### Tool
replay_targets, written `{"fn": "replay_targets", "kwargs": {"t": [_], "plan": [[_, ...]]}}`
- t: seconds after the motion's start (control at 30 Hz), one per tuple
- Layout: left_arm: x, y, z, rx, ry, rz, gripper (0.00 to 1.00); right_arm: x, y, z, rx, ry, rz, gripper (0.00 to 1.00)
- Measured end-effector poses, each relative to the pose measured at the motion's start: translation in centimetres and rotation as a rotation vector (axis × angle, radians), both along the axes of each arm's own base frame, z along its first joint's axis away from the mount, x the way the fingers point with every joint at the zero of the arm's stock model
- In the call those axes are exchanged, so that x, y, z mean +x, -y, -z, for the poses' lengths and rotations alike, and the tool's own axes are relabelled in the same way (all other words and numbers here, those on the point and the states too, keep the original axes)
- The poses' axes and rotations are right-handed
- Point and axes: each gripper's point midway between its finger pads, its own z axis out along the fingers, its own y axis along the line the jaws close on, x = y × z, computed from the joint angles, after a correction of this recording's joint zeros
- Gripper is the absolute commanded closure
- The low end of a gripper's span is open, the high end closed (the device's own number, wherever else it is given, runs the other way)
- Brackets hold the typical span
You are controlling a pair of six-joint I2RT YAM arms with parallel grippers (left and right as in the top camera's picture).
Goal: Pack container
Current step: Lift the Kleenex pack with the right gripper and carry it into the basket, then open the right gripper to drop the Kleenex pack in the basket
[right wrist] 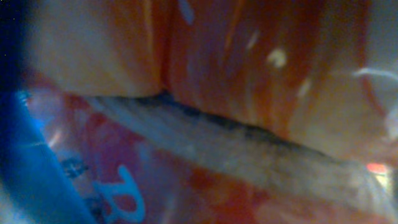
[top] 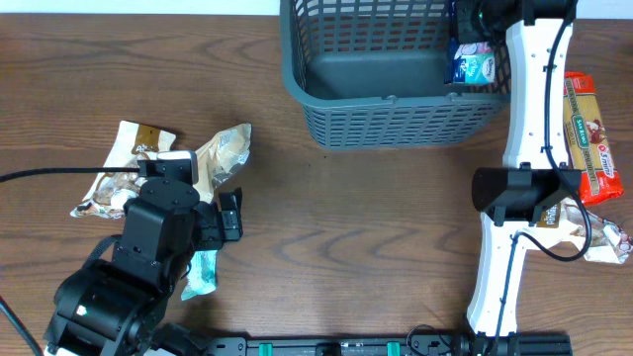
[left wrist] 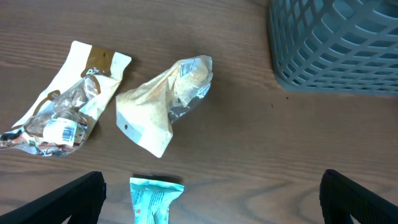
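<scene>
- Overhead: the container (top: 396, 119) stands far and middle on the tabletop (top: 376, 227). The right gripper (top: 473, 20) reaches into its far right corner above a blue packet (top: 472, 66); whether it is spread or pinching cannot be told.
- Left wrist: the left gripper (left wrist: 212, 179) is spread wide over a teal packet (left wrist: 155, 199), with the container's corner at far right.
- Right wrist: a blurred orange wrapper (right wrist: 217, 81) fills the view.
</scene>
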Motion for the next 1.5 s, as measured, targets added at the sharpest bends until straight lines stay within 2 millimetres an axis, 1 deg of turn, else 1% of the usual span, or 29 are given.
{"fn": "replay_targets", "kwargs": {"t": [0.1,0.17,0.2,0.37,0.43,0.67,0.93,1.03,1.1,1.2,1.27,1.33,1.37,1.4,1.43,1.5], "plan": [[0.0,0.0,0.0,0.000,0.000,0.000,0.01,-0.1,0.0,0.6,0.003,-0.018,0.004,0.73],[0.0,0.0,0.0,0.000,0.000,0.000,0.01,-0.2,0.0,1.1,0.004,-0.033,0.005,0.68],[0.0,0.0,0.0,0.000,0.000,0.000,0.01,-0.2,0.0,1.3,0.005,-0.037,0.005,0.64],[0.0,0.0,0.0,0.000,0.000,0.000,0.01,-0.1,-0.1,1.7,0.009,-0.043,0.011,0.38],[0.0,0.0,0.0,0.000,0.000,0.000,0.02,0.0,-0.1,1.7,0.011,-0.038,0.013,0.32],[0.0,0.0,0.0,0.000,0.000,0.000,0.01,0.4,-0.1,1.4,0.010,-0.021,0.010,0.31],[0.0,0.0,0.0,0.000,0.000,0.000,0.01,1.4,-0.4,0.8,0.026,0.027,-0.005,0.22],[0.0,0.0,0.0,0.000,0.000,0.000,0.01,1.9,-1.0,0.2,0.051,0.059,-0.022,0.19],[0.0,0.0,0.0,0.000,0.000,0.000,0.01,2.2,-1.2,-0.6,0.063,0.089,-0.034,0.17],[0.0,0.0,0.0,0.000,0.000,0.000,0.01,2.4,-1.5,-3.4,0.075,0.164,-0.046,0.14],[0.0,0.0,0.0,0.000,0.000,0.000,0.01,2.1,-1.5,-6.0,0.075,0.227,-0.049,0.12],[0.0,0.0,0.0,0.000,0.000,0.000,0.02,1.4,-1.3,-9.6,0.066,0.310,-0.045,0.11],[0.0,0.0,0.0,0.000,0.000,0.000,0.01,0.8,-1.0,-11.8,0.056,0.358,-0.037,0.11],[0.0,0.0,0.0,0.000,0.000,0.000,0.01,-0.1,-0.6,-14.2,0.044,0.408,-0.025,0.11],[0.0,0.0,0.0,0.000,0.000,0.000,0.01,-0.8,-0.3,-15.8,0.035,0.441,-0.016,0.09],[0.0,0.0,0.0,0.000,0.000,0.000,0.01,-2.9,1.2,-19.9,0.005,0.528,0.024,0.06]]}}
